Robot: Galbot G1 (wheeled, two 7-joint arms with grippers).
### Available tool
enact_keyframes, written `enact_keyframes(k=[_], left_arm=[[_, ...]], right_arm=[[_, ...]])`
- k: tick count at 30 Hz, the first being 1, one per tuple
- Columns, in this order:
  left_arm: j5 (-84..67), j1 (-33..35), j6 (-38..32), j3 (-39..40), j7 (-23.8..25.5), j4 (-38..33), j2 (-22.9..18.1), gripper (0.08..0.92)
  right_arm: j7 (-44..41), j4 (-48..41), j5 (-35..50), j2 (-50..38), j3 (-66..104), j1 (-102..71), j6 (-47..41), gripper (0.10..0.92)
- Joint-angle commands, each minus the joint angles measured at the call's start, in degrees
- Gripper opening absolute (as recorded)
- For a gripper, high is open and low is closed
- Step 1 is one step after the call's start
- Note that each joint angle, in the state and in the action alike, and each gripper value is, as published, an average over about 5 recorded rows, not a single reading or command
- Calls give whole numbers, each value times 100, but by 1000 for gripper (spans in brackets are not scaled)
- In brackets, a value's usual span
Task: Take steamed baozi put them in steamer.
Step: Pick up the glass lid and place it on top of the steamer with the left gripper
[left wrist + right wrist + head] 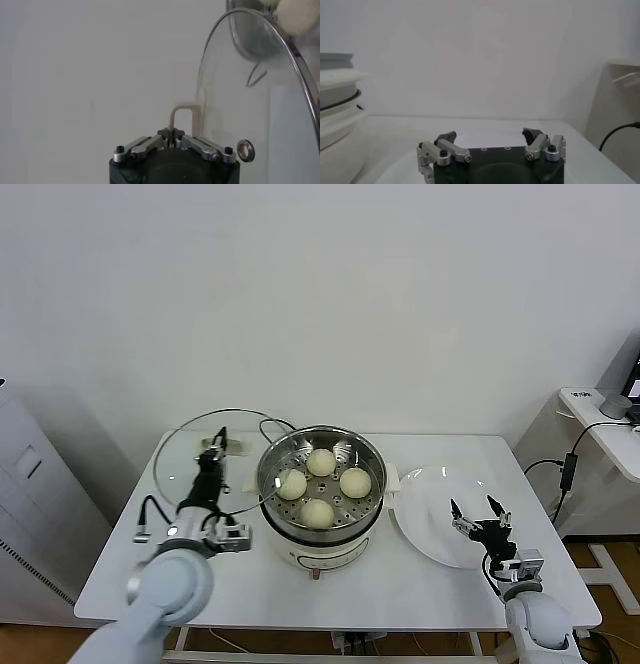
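**Around the cooking spot**

A white table (420, 599) stands against a plain pale wall (330, 284). Above its left part a round glass lid (190, 459) with a cream handle (222, 446) is held up by the left gripper; a small metal vent ring (245, 150) sits in the glass. On the right part lies a flat white plate (425, 509). A black cord (548, 466) hangs off the far right, beside a white side desk (605, 424). A grey cabinet (30, 504) stands at the left.

Count at the white table (120, 554)

Four steamed baozi (321, 462) in one steamer (300, 549); one glass lid (180, 454), one white plate (425, 529), and two grippers: left gripper (216, 442), right gripper (477, 513).
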Motion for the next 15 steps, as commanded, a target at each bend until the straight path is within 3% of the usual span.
enact_keyframes(k=[1, 15], left_arm=[[981, -841, 818, 1219, 482, 331, -951, 104], [1577, -820, 821, 1541, 561, 892, -1669, 104]], right_arm=[[-5, -74, -8, -17, -21, 70, 7, 823], [-23, -268, -74, 13, -56, 184, 30, 823]])
